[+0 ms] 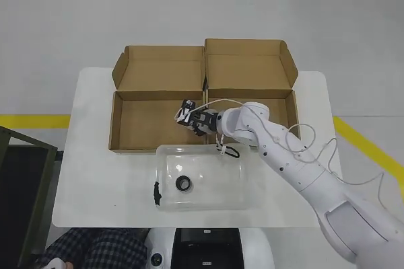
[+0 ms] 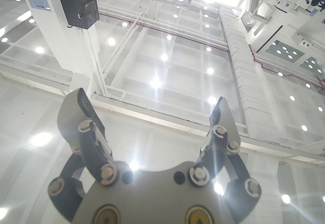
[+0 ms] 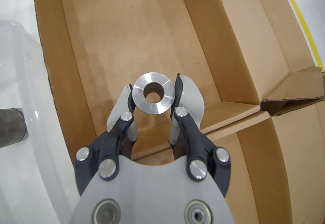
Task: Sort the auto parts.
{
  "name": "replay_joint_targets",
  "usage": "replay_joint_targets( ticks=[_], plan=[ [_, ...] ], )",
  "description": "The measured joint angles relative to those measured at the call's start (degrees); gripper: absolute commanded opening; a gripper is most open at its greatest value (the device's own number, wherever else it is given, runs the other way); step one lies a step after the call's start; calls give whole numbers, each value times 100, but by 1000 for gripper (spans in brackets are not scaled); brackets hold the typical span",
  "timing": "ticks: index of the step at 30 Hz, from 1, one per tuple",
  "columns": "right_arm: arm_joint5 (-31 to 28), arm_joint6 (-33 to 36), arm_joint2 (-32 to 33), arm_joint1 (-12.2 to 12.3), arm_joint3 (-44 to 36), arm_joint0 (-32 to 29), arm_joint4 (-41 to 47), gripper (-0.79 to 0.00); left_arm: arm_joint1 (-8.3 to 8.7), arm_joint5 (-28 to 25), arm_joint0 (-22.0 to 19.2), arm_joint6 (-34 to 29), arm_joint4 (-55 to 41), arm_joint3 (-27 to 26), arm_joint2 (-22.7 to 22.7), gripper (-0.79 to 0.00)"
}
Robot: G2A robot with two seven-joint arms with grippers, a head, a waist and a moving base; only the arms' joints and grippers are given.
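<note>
A white tabletop [image 1: 87, 168] seen from above carries two open cardboard boxes side by side at the back and a clear plastic bin [image 1: 236, 181] in front of them. The right gripper [image 3: 154, 94] is over the left box [image 1: 131, 128], close to the wall it shares with the right box [image 1: 249, 67]. Its fingers [image 3: 189, 93] are clamped on opposite sides of the rim of a silver metal ring [image 3: 162, 104]. The ring's flat face and centre hole face back toward the wrist camera, so its axis runs roughly along the fingers. Bare brown box floor lies beyond the ring. The coming move probably turns on this: let go here, the ring would likely land in the left box, not the right. How high the ring hangs above that floor cannot be judged. From above, the ring itself is hard to make out among the fingers and a looping cable. In the bin lie a black ring [image 1: 184, 182] and a small dark part [image 1: 157, 194] near its left end; what kind of part that is cannot be told. A dark grey rounded shape [image 3: 11, 123] is cut off at the edge of the right wrist view and stays unidentified. The left gripper [image 2: 149, 97] points up at a ceiling with lights, its fingers spread wide with nothing between them, away from the boxes, so the right arm is the nearer one.
</note>
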Motion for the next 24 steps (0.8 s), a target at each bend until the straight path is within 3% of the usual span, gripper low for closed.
replay_joint_targets(
  ticks=[3,13,24],
  plan=[
    [-17,9,10,-24,17,-11,-15,-440,0,0,0,0,0,0,0,0],
    [-109,-17,260,2,-352,-73,-133,-409,0,0,0,0,0,0,0,0],
    [-529,110,1135,352,-1979,-847,-195,-413,0,0,0,0,0,0,0,0]
  ],
)
